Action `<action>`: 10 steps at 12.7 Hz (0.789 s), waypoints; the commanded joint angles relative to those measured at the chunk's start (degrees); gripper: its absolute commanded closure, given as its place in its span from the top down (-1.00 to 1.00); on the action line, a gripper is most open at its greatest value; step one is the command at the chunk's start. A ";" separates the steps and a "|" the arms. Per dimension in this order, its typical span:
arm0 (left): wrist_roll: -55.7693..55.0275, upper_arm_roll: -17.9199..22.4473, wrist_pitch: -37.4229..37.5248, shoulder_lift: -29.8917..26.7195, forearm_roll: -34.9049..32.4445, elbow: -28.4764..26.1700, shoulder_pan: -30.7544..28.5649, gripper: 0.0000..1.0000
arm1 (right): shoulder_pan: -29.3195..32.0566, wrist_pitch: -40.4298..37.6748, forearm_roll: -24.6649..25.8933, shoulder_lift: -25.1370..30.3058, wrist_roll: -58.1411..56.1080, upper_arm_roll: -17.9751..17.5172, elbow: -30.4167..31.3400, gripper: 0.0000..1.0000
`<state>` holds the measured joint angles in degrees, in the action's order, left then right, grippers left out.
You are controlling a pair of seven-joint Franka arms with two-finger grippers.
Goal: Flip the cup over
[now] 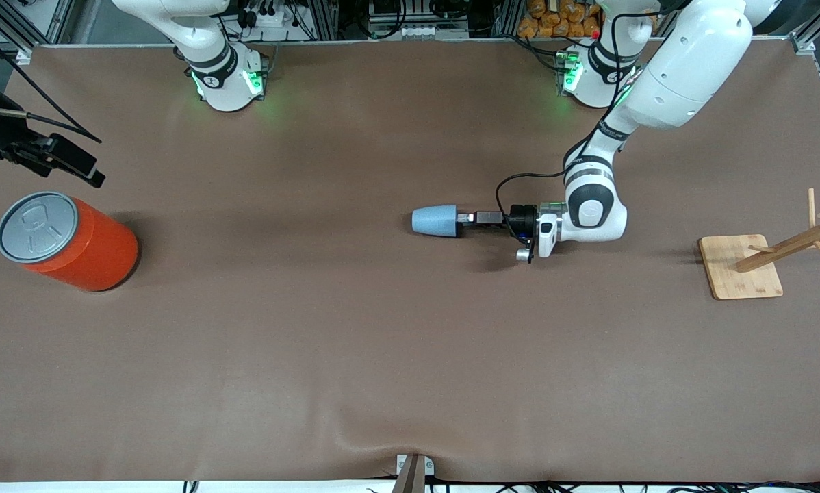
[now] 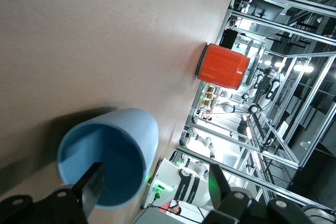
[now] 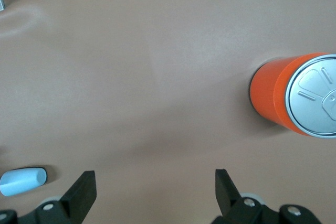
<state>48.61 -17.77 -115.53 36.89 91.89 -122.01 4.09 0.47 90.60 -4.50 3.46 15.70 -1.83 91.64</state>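
Cup (image 1: 434,221) on its side, empty, left end effector (image 1: 466,218) open at its rim; right end effector (image 3: 155,190) spread, high.

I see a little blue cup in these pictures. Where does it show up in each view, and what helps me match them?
Front view: the cup lies on its side mid-table, the left gripper at its mouth.
Left wrist view: it fills the lower corner, mouth toward the camera, one finger inside.
Right wrist view: small, at the picture's edge.
Shared landmark: the orange can, seen in all three views.

Robotics lab, aluminium framing (image 2: 294,103), cabled arm bases (image 1: 226,82)
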 commanded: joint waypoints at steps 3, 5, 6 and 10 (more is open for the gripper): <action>0.52 0.02 -0.13 2.30 4.43 2.47 2.59 0.61 | 0.14 -0.60 0.28 -0.83 -1.02 -0.11 -1.55 1.00; 0.52 0.10 -0.39 2.83 4.52 2.91 3.02 0.42 | 0.23 -0.60 0.89 -0.83 -2.50 -0.11 -1.55 1.00; 0.52 0.10 -0.74 2.83 4.61 3.00 3.37 0.22 | 0.23 -0.51 1.59 -0.83 -6.17 -0.11 -1.55 1.00; 0.52 0.10 -2.41 2.92 4.61 2.56 3.99 -0.67 | 0.05 -0.42 4.14 -0.83 -8.66 -0.20 -1.55 1.00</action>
<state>48.61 -17.76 -116.19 39.32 95.08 -119.88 7.04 0.46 90.60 -1.45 3.41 8.01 -1.79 91.61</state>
